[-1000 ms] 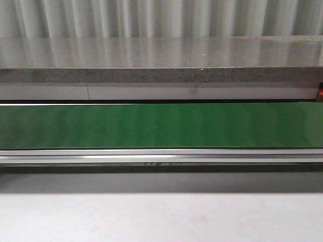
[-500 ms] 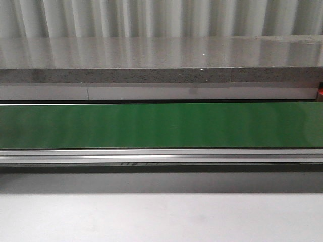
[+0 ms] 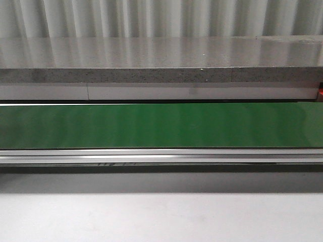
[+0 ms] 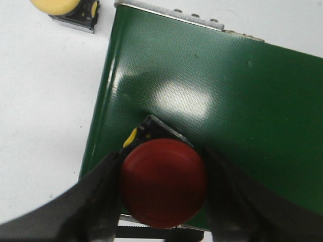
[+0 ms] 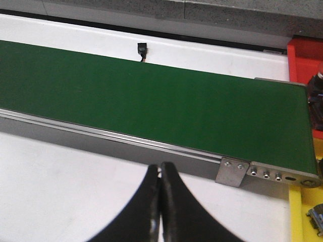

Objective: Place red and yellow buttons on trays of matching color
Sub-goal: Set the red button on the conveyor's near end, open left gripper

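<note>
In the left wrist view a red button on a black and yellow base fills the gap between my left gripper's dark fingers, which press on both of its sides, so that gripper is shut on it. It hangs over the end of the green belt. A yellow button lies on the white table past the belt's end. My right gripper is shut and empty above the white table, beside the belt's rail. A red tray and a yellow tray show at the edge of the right wrist view.
The green conveyor belt crosses the front view, with a metal rail in front and a grey stone ledge behind. No gripper appears there. Dark parts sit by the red tray, and a small black sensor stands behind the belt.
In the front view a faint dark mark along the rail has drifted to the left. Nothing else differs.
</note>
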{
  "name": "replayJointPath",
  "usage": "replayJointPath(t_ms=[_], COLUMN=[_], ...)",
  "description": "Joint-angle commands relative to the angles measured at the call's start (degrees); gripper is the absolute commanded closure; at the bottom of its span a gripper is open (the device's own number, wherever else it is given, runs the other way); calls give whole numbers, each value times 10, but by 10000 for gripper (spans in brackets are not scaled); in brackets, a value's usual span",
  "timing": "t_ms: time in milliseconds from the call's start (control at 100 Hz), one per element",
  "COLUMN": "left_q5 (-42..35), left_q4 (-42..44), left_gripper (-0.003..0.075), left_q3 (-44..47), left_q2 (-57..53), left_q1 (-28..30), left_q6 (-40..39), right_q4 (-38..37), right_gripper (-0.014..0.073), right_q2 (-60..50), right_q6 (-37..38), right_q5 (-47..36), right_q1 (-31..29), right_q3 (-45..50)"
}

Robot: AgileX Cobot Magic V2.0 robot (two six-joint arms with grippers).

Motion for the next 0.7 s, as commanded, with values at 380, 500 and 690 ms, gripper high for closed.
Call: replayJointPath(t_ms=[380, 500, 690], left_q5=[-17, -16, -14], left_q4=[-53, -46, -33], left_gripper=[169, 175, 175], left_q3=[-127, -147, -151], left_q2=[-21, -21, -5], left_q1=[5, 27, 81], left_q6=[13, 0, -4], right_q4=[0, 0, 0], right_gripper=[661, 661, 661], right_q2=[6, 6, 6], right_q6=[-6, -6, -6], right_q5=[-36, -36, -36], right_q1=[0, 0, 0], right_q3=[-15, -15, -15])
